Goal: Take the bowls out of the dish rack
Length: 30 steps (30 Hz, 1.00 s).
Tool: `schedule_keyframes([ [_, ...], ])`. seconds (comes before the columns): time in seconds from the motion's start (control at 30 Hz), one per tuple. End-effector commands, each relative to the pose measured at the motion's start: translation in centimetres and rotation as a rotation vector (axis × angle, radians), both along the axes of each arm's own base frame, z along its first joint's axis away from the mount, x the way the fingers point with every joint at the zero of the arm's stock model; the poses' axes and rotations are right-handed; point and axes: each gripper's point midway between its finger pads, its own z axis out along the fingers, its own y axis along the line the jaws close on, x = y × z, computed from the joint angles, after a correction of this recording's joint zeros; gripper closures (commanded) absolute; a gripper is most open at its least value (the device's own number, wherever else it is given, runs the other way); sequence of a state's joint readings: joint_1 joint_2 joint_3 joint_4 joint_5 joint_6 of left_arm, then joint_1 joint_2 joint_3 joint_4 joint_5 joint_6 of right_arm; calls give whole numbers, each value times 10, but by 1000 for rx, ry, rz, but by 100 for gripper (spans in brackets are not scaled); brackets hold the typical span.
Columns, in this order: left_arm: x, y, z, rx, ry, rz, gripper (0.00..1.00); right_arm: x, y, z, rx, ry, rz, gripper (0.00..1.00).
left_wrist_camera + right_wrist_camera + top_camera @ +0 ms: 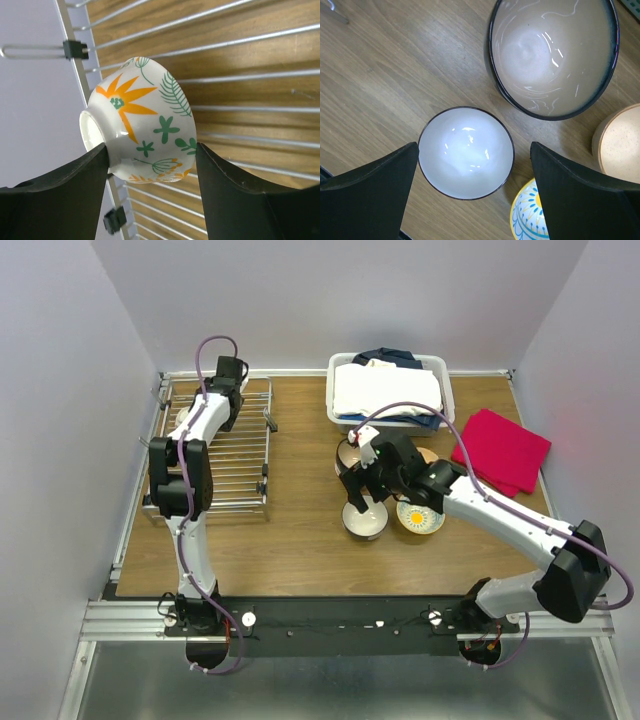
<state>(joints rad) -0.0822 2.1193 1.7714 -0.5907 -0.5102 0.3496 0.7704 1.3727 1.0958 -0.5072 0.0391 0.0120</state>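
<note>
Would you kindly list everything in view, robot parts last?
Silver wire dish rack: one, silver, left side.
Leaf-patterned ceramic bowl: one, multicoloured, at the rack.
Dark-rimmed grey bowl: one, centre.
White-lined dark bowl: one, beside it.
Yellow-blue patterned bowl: one, alongside.
Tan bowl: one, alongside.
White plastic laundry basket: one, far edge, holding clothes.
Red folded cloth: one, right side.
Wooden table: one, brown, underneath.
Left pincer: black, straddling the leaf-patterned bowl.
Right pincer: black, open above the white-lined bowl.

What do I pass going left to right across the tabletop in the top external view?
In order: dish rack → white-lined bowl → yellow-patterned bowl → red cloth.
</note>
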Motion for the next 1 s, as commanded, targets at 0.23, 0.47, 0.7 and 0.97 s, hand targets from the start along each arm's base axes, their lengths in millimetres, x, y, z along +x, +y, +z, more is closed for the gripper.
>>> schedule_keyframes([
  [0.23,-40,-7,69,-50,-150,175,60,-7,32,22,205,-26,99,0],
  [0.47,-58,-36,91,-315,-236,249,69,-7,76,36,395,-13,199,0],
  [0.7,-78,-72,113,-568,-293,255,70,-2,131,57,587,-55,414,1],
  [0.97,-97,-98,137,-747,-344,260,70,12,179,71,760,-80,553,1],
])
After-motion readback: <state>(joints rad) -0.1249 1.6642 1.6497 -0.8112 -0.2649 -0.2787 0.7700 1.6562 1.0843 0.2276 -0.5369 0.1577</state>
